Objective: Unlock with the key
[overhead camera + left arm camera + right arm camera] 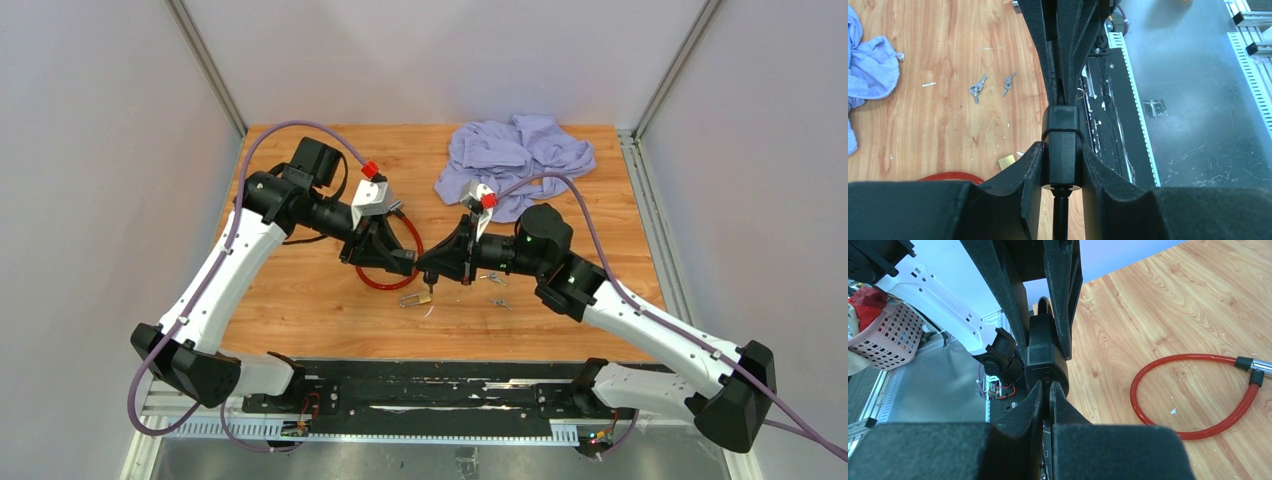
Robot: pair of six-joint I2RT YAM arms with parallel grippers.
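Note:
My left gripper is shut on the black lock body, which stands upright between its pads. In the top view the left gripper meets my right gripper tip to tip at mid-table. The right gripper is shut, its tips pressed against the lock body. Only a thin dark sliver of the key shows between its pads. The red cable lies looped on the wood behind.
Two loose keys lie on the table beside the grippers. A small brass-coloured piece sits under them. A crumpled blue cloth is at the back right. The black rail runs along the near edge.

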